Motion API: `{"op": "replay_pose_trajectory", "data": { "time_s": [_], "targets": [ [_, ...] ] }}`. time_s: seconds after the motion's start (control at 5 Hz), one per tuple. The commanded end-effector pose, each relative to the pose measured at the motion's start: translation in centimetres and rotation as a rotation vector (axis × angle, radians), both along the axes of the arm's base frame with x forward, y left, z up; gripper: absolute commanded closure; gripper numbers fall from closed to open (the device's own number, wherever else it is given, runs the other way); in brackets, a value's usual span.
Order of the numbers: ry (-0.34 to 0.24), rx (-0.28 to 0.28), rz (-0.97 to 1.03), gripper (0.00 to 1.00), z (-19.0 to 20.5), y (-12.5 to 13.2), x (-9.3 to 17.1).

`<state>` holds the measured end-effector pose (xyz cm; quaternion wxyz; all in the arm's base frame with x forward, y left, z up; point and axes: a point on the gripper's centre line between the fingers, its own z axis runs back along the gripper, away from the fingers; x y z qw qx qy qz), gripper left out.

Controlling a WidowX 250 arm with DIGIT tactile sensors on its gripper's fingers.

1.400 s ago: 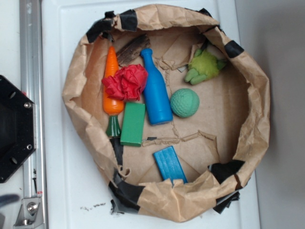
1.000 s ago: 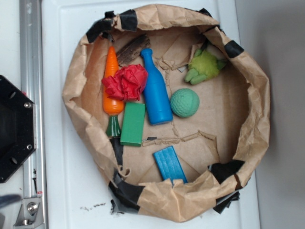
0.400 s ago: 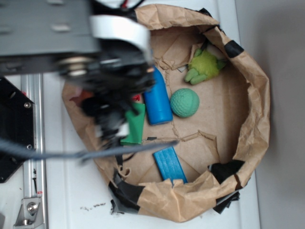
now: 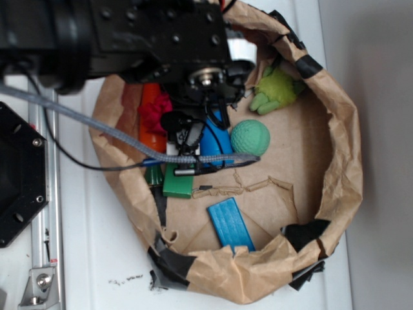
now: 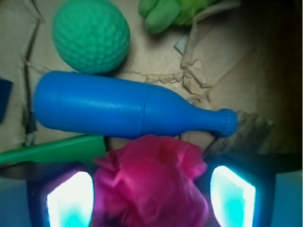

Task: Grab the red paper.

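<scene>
The gripper [image 5: 150,194] is seen spread wide in the wrist view, its two glowing fingers [image 5: 71,198] set at either side of the red paper [image 5: 151,182], with no contact that can be made out. From outside, the paper [image 4: 153,111] is found at about 10 o'clock in the brown paper nest [image 4: 335,129] (mostly hidden under the black arm [image 4: 129,39]), against the carrot [image 4: 147,116]. In the wrist view the bottle [image 5: 128,111] lies just beyond the paper at 12 o'clock, the ball [image 5: 91,35] at 11, the green block [image 5: 57,149] at 9 and the plush toy [image 5: 175,12] at 1.
</scene>
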<state>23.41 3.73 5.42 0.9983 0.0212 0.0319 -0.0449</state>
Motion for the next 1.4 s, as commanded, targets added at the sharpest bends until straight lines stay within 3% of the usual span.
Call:
{"op": "replay_pose_trajectory", "data": {
  "time_s": [0.0, 0.2, 0.6, 0.8, 1.0, 1.2],
  "targets": [
    [-0.132, 0.030, -0.055, 1.00, -2.3, -0.1, 0.9],
    [-0.151, 0.051, -0.024, 1.00, -1.4, 0.0, 1.3],
    [-0.221, 0.011, 0.052, 1.00, 7.0, -1.2, 2.2],
    [-0.320, -0.085, 0.033, 1.00, 12.2, -2.9, 2.6],
    [-0.364, -0.118, 0.147, 1.00, 13.7, -4.1, 2.8],
    [-0.364, -0.160, 0.208, 1.00, 13.4, -5.1, 3.6]
  ]
}}
